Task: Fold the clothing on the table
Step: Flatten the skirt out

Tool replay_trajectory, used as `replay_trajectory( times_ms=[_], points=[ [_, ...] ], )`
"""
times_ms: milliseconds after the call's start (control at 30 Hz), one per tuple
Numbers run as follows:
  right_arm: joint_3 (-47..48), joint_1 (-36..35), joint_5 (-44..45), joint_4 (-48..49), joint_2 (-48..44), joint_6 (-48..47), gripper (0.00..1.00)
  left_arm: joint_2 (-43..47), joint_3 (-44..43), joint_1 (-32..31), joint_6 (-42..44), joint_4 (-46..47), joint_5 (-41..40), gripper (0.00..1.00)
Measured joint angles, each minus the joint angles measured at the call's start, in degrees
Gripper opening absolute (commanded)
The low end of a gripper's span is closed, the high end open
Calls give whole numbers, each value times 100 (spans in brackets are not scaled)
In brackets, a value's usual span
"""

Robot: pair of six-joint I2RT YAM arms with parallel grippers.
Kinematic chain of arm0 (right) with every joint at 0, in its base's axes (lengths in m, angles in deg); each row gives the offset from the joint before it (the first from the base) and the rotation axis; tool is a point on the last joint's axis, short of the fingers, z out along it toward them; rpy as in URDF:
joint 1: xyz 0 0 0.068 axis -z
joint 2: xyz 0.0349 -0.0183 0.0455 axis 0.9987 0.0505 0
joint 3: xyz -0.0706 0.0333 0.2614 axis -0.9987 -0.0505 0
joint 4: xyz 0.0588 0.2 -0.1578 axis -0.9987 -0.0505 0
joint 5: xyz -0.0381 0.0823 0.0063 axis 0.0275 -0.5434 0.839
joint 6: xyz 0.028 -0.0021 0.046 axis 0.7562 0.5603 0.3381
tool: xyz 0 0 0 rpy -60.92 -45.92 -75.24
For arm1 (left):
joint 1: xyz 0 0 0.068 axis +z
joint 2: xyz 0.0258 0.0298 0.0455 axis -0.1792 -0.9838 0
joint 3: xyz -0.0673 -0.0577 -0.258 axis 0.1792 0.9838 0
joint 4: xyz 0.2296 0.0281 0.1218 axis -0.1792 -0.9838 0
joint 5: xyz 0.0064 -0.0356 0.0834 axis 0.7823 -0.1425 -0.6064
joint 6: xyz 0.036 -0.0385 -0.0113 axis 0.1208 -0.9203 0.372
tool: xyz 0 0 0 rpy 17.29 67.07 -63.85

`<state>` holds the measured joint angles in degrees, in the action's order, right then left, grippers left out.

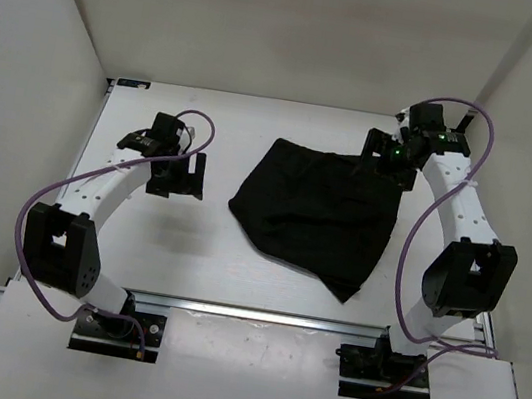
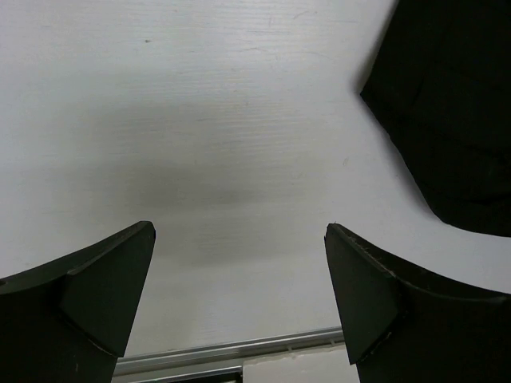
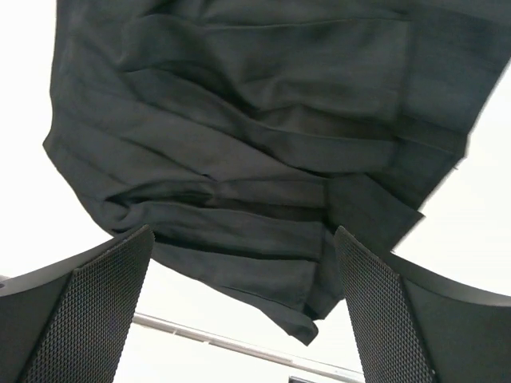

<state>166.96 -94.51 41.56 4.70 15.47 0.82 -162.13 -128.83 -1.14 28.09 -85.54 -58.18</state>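
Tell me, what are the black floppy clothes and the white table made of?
The plain black soft garment looks like thin cloth, matte: it lies in soft creases and pleats. The flat white tabletop looks like painted or laminated board, smooth with faint grain lines; which one, I cannot tell.

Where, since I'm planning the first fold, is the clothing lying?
From above, the clothing lies right of centre on the table, its far right corner beside the right gripper, the left gripper well apart.
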Motion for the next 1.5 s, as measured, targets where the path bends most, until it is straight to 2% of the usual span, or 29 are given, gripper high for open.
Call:
replay_trajectory(
  times_ms=[100, 233, 267, 333, 433, 533, 667, 767, 1067, 1200, 1300, 1500],
  points=[
    [-72, -205, -136, 186, 0, -66, 94, 9, 7, -37, 44, 28, 98, 99],
    [11, -424, -391, 304, 90, -225, 60, 186, 157, 22, 70, 94, 247, 98],
    [153, -431, -466, 256, 199, -280, 60, 256, 229, 46, 79, 127, 289, 97],
    [688, -417, -590, 162, 625, -304, 71, 417, 409, 111, 72, 170, 407, 94],
    [1377, -358, -822, 339, 1300, -365, 70, 540, 566, 184, 35, 181, 614, 94],
    [1788, -350, -1027, 389, 1867, -422, 65, 509, 581, 160, -26, 186, 826, 94],
    [1884, -452, -1257, 411, 2391, -529, 60, 435, 581, -166, -129, 229, 1095, 93],
    [1886, -691, -1196, 402, 2682, -590, 68, 411, 645, -385, -267, 391, 1399, 93],
    [2033, -1176, -973, 374, 3348, -623, 70, 444, 1222, -284, -656, 741, 2031, 91],
    [2026, -1241, -820, 365, 3456, -723, 47, 501, 1384, -179, -835, 981, 2190, 91],
    [1941, -1335, -739, 369, 3460, -833, 0, 566, 1438, -81, -935, 1104, 2275, 92],
    [1674, -1574, -632, 291, 3464, -968, 0, 621, 1438, 74, -1008, 1311, 2376, 92]
  ],
)
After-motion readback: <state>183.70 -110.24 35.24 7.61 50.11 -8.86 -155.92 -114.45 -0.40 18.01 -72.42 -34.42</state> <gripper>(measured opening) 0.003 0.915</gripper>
